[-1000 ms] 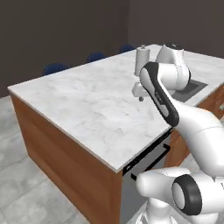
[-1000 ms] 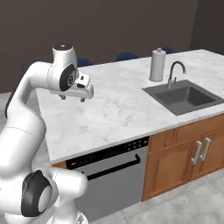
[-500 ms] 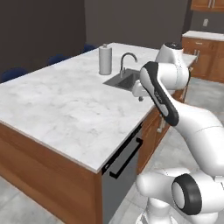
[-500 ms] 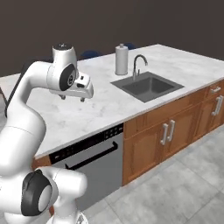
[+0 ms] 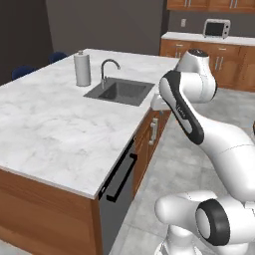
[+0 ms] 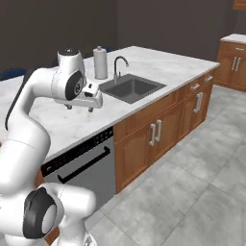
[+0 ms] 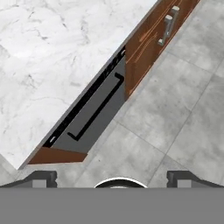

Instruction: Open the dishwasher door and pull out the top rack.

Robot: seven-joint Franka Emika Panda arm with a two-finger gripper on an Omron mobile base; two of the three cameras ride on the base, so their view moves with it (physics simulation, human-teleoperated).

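Note:
The dishwasher door (image 6: 85, 169) is shut, a dark grey panel with a black bar handle (image 6: 81, 166) under the marble counter's edge. It also appears in the left base view, dishwasher door (image 5: 117, 191), and from above in the hand view, dishwasher door (image 7: 94, 120). My gripper (image 6: 80, 108) hangs open above the counter edge, well over the door, with nothing between its fingers. Its two dark fingertips (image 7: 42, 177) stand wide apart in the hand view. The top rack is hidden behind the shut door.
The marble island counter (image 5: 55, 129) holds a sink (image 5: 119, 91) with a faucet and a paper towel roll (image 5: 82, 68). Brown wooden cabinet doors (image 6: 154, 135) flank the dishwasher. Grey tiled floor (image 6: 192, 182) lies open in front. A microwave (image 5: 217, 28) sits on the far counter.
The whole scene has swung across both base views, so the base has moved; the dishwasher front now faces me less. The arm holds its pose and the gripper stays open.

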